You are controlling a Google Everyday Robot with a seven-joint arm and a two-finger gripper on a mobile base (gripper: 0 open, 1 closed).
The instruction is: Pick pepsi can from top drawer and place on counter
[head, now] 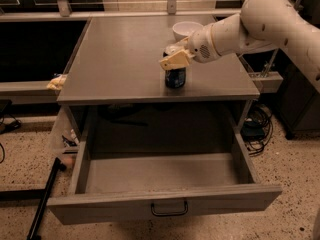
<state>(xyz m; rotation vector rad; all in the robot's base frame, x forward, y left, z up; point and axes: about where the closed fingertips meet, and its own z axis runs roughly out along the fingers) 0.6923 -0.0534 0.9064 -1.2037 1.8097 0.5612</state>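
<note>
At the far left a yellowish object (57, 82) lies on a ledge, too blurred to identify. A black pole (44, 199) leans below, cut off by the bottom edge. The top drawer (165, 207) stands pulled out, and its visible floor is bare. Above it, the pepsi can (175, 78) stands upright on the counter (120, 54), near the front edge. The gripper (173, 60) sits directly over the can and hides its top; whether it clamps the can or is loose I cannot tell. Just behind is a white bowl (185, 30), partly covered by the arm (250, 26). Cables (255, 129) tangle in shadow at the right.
</note>
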